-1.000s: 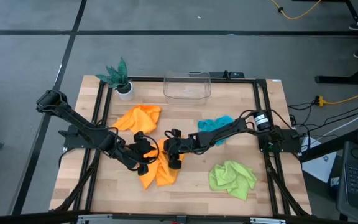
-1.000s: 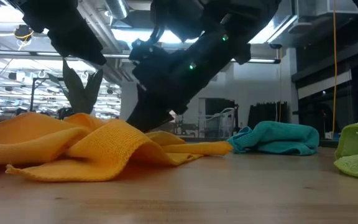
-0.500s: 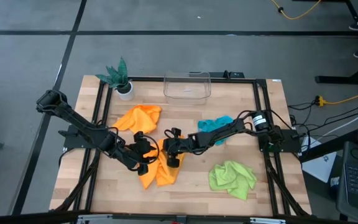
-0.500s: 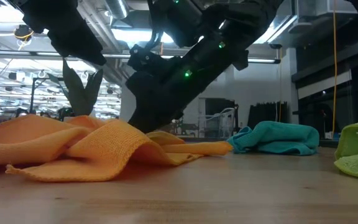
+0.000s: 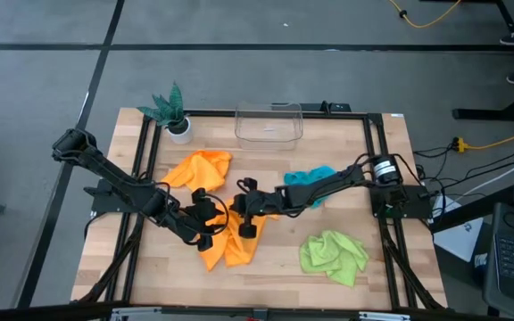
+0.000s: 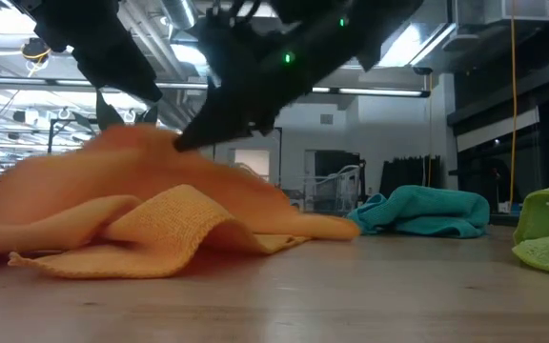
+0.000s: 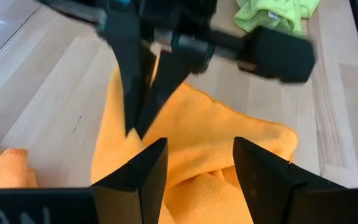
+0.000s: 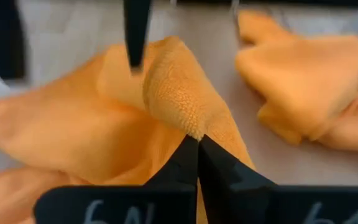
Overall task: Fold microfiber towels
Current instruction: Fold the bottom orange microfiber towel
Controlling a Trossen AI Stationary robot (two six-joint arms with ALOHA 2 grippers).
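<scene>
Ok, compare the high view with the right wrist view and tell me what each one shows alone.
High view only: the teal towel, lime green towel, potted plant and clear bin. Right wrist view only: the right gripper shut, pinching a fold. Both: the open left gripper, the orange towel being pinched and a second orange towel.

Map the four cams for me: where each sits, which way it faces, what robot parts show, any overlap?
High: above the table, looking down at a slant; both arms, left claw and right claw.
Low: at tabletop height, facing the room; dark arms overhead, orange towel raised.
Left wrist: on the left arm, looking past its open fingers at that towel and the right claw.
Right wrist: on the right arm, its claw shut on the towel.
Shared: all four see the front orange towel.
</scene>
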